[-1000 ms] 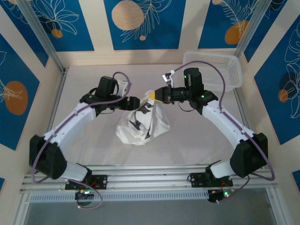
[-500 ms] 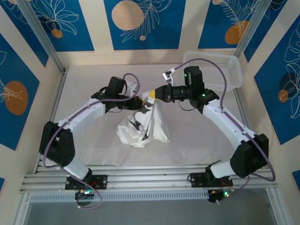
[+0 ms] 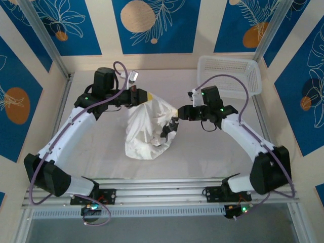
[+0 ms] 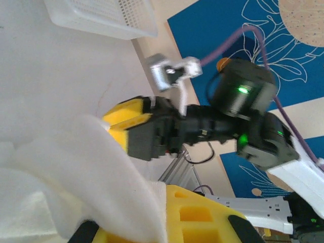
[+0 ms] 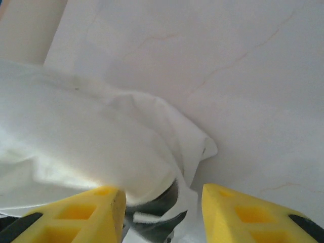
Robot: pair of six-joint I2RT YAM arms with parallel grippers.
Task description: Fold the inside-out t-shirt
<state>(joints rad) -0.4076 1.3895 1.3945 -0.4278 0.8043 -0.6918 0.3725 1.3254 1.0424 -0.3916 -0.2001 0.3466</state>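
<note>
My left gripper (image 3: 146, 96) pinches the top of the inside-out t-shirt (image 3: 144, 129), which hangs bunched onto the middle of the white table (image 3: 96, 152). My right gripper (image 5: 162, 200) stands spread at the cloth. A mesh basket (image 3: 230, 76) sits in the far right corner. Blue leaf-print panels (image 3: 157, 30) line the walls.

This is a robotics lab cell, not a home or a shop. Two white-and-black machines, the left arm (image 3: 76, 126) and the right arm (image 3: 243, 134), are bolted to aluminium rails (image 3: 167, 191) along the bottom of the frame. Purple cables (image 3: 223, 77) loop off them, and green lights (image 4: 243, 89) glow on their joints. Aluminium posts (image 3: 44, 38) rise at upper left and upper right, framing blue printed wall panels (image 3: 152, 28) around a plain white table (image 3: 101, 162).
</note>
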